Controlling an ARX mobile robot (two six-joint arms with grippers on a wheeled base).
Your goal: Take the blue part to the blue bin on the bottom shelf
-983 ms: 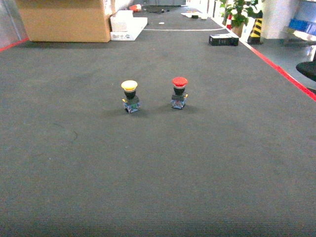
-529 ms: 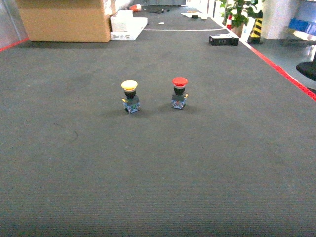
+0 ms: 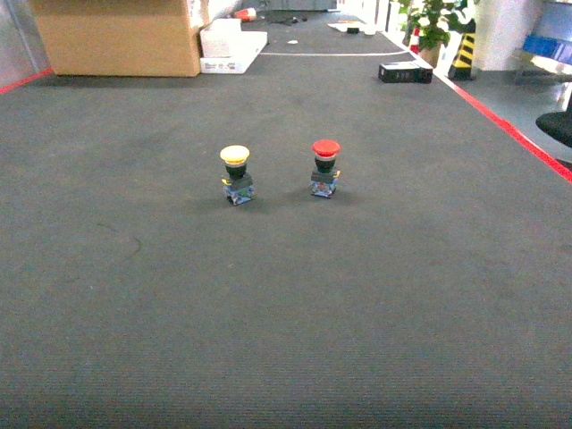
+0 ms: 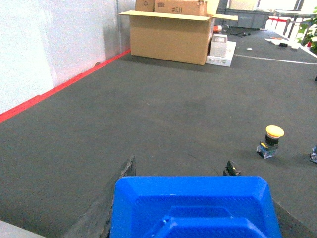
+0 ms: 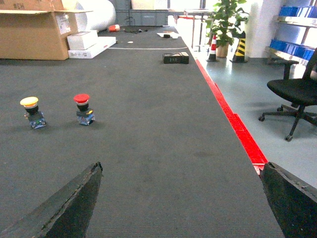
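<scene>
Blue part [image 4: 193,208] between left pincer [image 4: 181,171] fingers — right pincer [image 5: 181,198] agape.

dark grey table top [image 3: 286,313], yellow-capped push button [image 3: 236,174], red-capped push button [image 3: 324,167] beside it, cardboard box [image 3: 116,36] behind

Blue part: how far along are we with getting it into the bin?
Pickup looks done: the blue part sits between the left tool's fingers. The right tool is open and empty. Remaining: the carry and drop; blue bins on a shelf are in view.
</scene>
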